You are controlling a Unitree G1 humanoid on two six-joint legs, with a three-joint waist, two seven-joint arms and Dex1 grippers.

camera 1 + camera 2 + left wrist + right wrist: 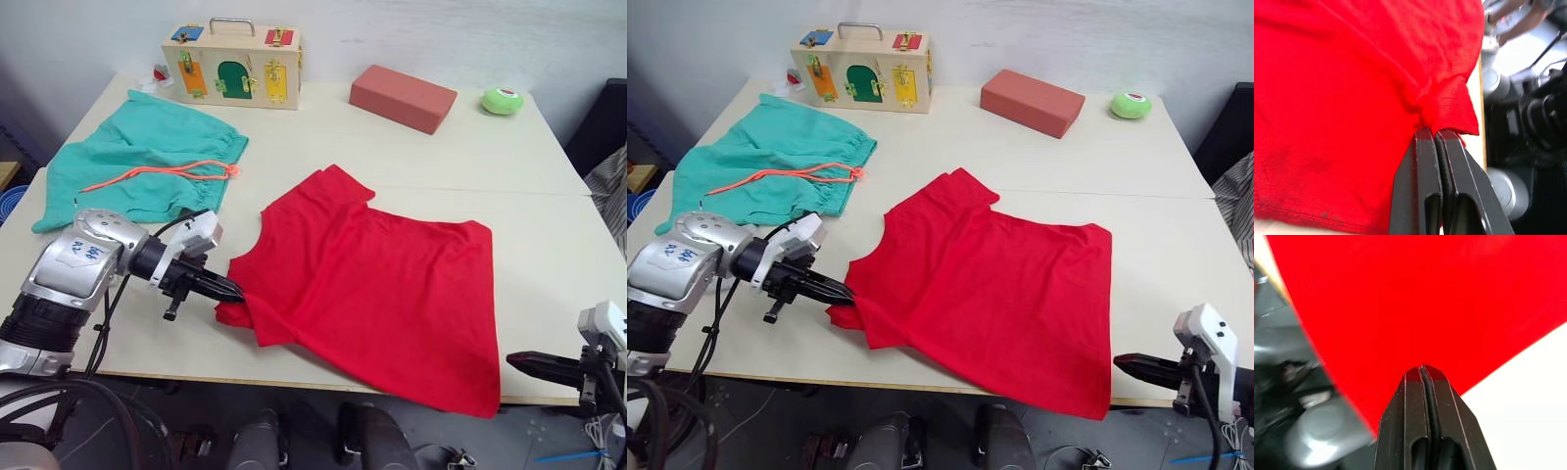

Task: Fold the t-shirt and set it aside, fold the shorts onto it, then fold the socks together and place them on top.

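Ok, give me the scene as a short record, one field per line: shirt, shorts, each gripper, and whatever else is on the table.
t-shirt: spread on the table, near hem over the front edge
shorts: flat at far left, apart from the t-shirt
left gripper: fingers shut on the t-shirt's left sleeve
right gripper: shut, holding nothing, over the table near the hem corner
other items: wooden latch box, red-brown block, green round object along the far edge
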